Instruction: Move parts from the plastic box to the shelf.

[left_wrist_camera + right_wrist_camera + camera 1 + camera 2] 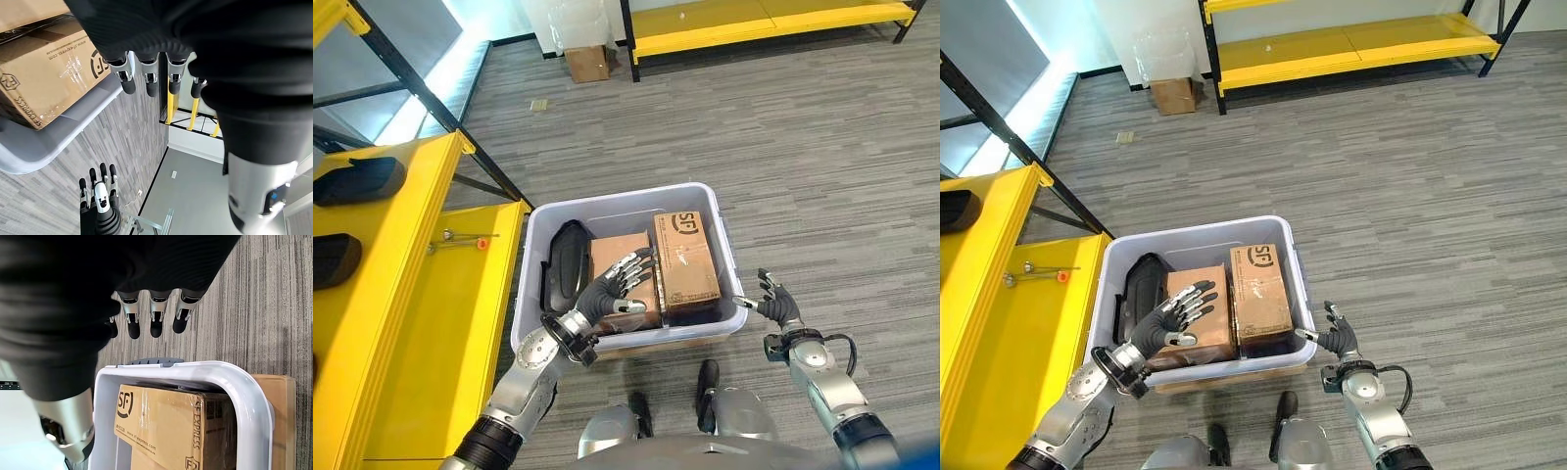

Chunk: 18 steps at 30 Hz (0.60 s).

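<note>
We record a pale grey translucent plastic box (719, 227) standing on a brown cardboard carton, just beside the lower board of a yellow shelf with black uprights (431, 323) on our left. Inside the box we list three items: a black moulded part (566, 264) standing along the left wall, a plain brown cardboard carton (609, 257) in the middle, and a taller brown cardboard carton wrapped in clear film (685, 259) on the right, the two cartons side by side and touching. Under the near edge of the box the brown cardboard (281, 431) carton holding it up shows. Our left hand (612, 289) is over the near end of the plain carton, fingers spread wide and straight, thumb apart, holding nothing; whether the fingertips touch the carton we cannot tell. Our right hand (775, 304) is outside the box at its near right corner, fingers straight and relaxed, empty, thumb tip close to the rim. On the yellow shelf we note two dark padded parts (357, 181) on the upper board, and a small metal rod with an orange piece (460, 238) on the lower board. A second yellow shelf (773, 22) and a small brown cardboard box (587, 62) stand far across the floor.
</note>
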Motion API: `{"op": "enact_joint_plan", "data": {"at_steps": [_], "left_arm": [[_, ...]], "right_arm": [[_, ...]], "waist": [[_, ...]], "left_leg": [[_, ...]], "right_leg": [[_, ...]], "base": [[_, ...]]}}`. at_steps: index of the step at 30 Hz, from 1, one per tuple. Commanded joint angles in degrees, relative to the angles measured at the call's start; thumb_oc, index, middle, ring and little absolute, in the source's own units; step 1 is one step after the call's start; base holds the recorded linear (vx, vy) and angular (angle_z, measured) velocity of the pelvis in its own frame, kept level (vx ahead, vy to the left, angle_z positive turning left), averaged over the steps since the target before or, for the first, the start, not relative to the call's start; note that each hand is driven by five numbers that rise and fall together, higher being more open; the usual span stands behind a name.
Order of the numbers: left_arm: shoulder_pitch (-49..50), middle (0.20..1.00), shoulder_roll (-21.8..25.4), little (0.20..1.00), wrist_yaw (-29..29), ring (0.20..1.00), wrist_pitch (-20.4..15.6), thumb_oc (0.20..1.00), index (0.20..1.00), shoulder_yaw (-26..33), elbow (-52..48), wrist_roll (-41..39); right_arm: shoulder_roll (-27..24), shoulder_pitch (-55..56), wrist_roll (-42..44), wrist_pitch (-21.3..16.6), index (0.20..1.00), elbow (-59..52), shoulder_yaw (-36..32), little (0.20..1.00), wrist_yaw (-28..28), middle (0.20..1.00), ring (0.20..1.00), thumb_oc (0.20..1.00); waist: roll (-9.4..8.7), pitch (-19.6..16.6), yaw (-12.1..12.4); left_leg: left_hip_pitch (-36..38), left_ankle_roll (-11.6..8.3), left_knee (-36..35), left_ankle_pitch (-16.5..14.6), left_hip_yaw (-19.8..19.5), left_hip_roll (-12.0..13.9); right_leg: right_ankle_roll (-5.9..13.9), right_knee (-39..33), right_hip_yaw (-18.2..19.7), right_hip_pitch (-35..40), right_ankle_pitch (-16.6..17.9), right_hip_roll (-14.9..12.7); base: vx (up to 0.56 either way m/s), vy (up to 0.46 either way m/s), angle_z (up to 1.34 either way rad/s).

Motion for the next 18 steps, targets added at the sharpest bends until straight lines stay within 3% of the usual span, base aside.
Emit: {"op": "enact_joint_plan", "data": {"at_steps": [1, 3, 5, 7, 12, 15, 18], "left_arm": [[0.8, 1.000, -1.9, 1.000, 1.0, 1.000, -3.2, 1.000, 1.000, 1.7, -5.1, -3.9], [0.7, 1.000, -2.4, 1.000, 0.5, 1.000, -2.3, 1.000, 1.000, 2.0, -4.8, -4.6], [0.1, 1.000, -1.9, 1.000, -2.9, 1.000, -0.7, 1.000, 1.000, 1.4, -4.0, -3.7], [0.0, 1.000, -1.0, 1.000, -3.2, 1.000, -1.2, 1.000, 1.000, 0.3, -3.6, -3.3], [0.2, 1.000, 1.9, 1.000, 0.5, 1.000, -2.7, 1.000, 1.000, 1.2, -3.8, 0.4], [1.5, 1.000, 2.6, 1.000, 4.6, 1.000, -3.0, 1.000, 1.000, 2.9, -4.4, 1.4], [2.2, 1.000, 2.5, 1.000, 11.3, 1.000, -0.5, 1.000, 1.000, 5.3, -4.8, 4.4]], "right_arm": [[-2.6, -1.2, -4.0, -3.0, 1.000, -1.5, -0.3, 1.000, 0.4, 1.000, 1.000, 1.000], [-3.8, -1.2, -3.2, -3.2, 1.000, -1.8, -0.4, 1.000, -0.2, 1.000, 1.000, 1.000], [-4.2, -0.9, 0.9, -3.1, 1.000, -1.9, -1.3, 1.000, -1.0, 1.000, 1.000, 1.000], [-2.2, -0.7, 4.9, -0.9, 1.000, -1.3, -1.5, 1.000, -1.2, 1.000, 1.000, 1.000], [1.2, -0.7, 2.2, -1.6, 1.000, -2.0, -0.7, 1.000, -1.3, 1.000, 1.000, 1.000], [1.7, -0.8, 4.6, -0.7, 1.000, -3.6, -0.7, 1.000, -1.5, 1.000, 1.000, 1.000], [1.8, -1.3, 4.5, -2.2, 1.000, -5.4, -1.2, 1.000, -4.3, 1.000, 1.000, 1.000]], "waist": [[1.71, -3.4, -0.3], [2.59, -3.9, -0.5], [3.75, -4.3, -0.8], [4.19, -4.1, -0.9], [2.51, -4.3, 0.3], [1.56, -4.2, 1.6], [0.77, -3.8, 2.8]], "left_leg": [[-0.1, -3.59, -5.5, 16.5, -5.6, 7.0], [0.1, -3.99, -5.8, 16.9, -6.9, 7.6], [1.1, -3.60, -6.8, 11.7, -6.6, 5.7], [1.5, -2.85, -7.0, 8.7, -6.2, 4.0], [3.2, -0.93, -9.4, 6.0, -4.8, 0.7], [3.2, -0.69, -9.8, 5.6, -4.4, 0.3], [2.2, -0.79, -9.5, 5.9, -4.7, 0.5]], "right_leg": [[4.87, 8.1, 1.5, 2.0, -5.4, -3.1], [5.23, 9.9, 2.3, 0.9, -6.0, -4.5], [6.65, 12.4, 2.4, -0.4, -6.4, -6.4], [7.71, 11.2, 2.7, 0.9, -5.4, -6.9], [10.89, 3.1, 1.9, 5.1, -0.2, -7.6], [11.48, 0.3, 0.8, 6.2, 1.0, -7.4], [11.50, -0.7, 0.3, 6.4, 1.4, -7.1]], "base": [[-0.01, 0.650, -0.39], [0.03, 0.498, -0.65], [0.00, 0.474, -0.20], [0.02, 0.364, 0.22], [0.03, 0.180, 0.14], [0.01, 0.027, 0.26], [-0.02, -0.004, -0.06]]}}
